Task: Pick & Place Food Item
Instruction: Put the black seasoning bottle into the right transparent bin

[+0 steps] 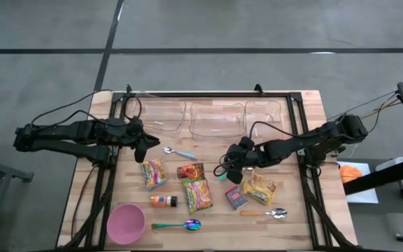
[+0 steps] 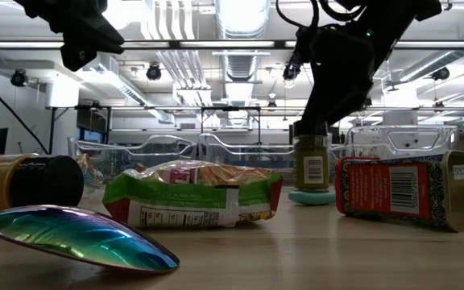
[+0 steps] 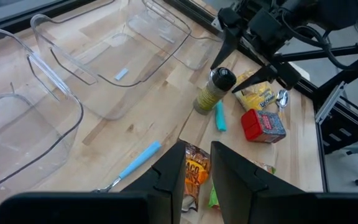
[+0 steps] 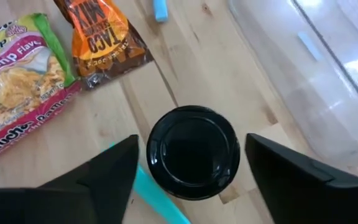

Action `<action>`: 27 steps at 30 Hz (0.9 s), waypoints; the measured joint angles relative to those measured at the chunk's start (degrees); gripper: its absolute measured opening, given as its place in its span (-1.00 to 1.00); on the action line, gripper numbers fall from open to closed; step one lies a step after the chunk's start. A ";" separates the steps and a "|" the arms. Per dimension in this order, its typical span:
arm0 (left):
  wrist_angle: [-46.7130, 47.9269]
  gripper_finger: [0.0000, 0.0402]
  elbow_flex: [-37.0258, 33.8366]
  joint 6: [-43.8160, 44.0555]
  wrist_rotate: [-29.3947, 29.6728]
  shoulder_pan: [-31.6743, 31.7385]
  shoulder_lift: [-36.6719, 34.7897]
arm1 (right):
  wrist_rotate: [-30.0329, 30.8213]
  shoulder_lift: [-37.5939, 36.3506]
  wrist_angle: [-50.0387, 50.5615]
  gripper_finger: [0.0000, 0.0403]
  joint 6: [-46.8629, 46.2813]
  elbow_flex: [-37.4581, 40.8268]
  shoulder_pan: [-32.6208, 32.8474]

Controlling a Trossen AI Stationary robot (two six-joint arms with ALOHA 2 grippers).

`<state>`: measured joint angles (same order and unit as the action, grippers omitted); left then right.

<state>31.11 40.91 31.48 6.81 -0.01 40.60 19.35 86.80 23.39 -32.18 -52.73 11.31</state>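
Observation:
A spice jar (image 3: 211, 90) with a black lid (image 4: 193, 151) and a greenish body (image 2: 311, 165) stands upright on its base on the wooden table, right of centre. My right gripper (image 4: 191, 146) hangs over it, slanting down. It is open, with one finger on either side of the lid and a thin gap at each. In the high view the gripper (image 1: 231, 168) hides the jar. My left gripper (image 1: 142, 150) waits high over the table's left part, slightly open (image 3: 197, 162), with nothing between its fingers.
A teal stick (image 3: 219, 116) lies beside the jar. Near it are a taco mix packet (image 1: 190, 171), noodle packets (image 1: 197, 194) (image 1: 154, 173), a yellow packet (image 1: 259, 187) and a red tin (image 1: 235, 197). Clear containers (image 1: 217, 119) line the far edge. A pink bowl (image 1: 125, 222) and spoons (image 1: 184, 225) lie near the front.

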 joint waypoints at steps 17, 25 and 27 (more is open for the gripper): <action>0.00 -0.57 0.00 0.00 0.00 -0.02 0.00 | -0.15 -0.09 0.35 -0.02 1.83 -0.16 0.02; 0.02 -0.57 0.00 0.00 0.00 -0.02 0.00 | -1.89 -2.08 1.75 -0.02 1.27 -5.05 -0.01; 0.02 -0.57 0.00 0.00 0.02 -0.02 0.00 | -1.89 -2.69 4.47 -0.02 0.54 -7.43 -0.32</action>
<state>31.14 40.91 31.48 6.83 -0.03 40.60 17.45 84.12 27.87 -31.65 -60.16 10.99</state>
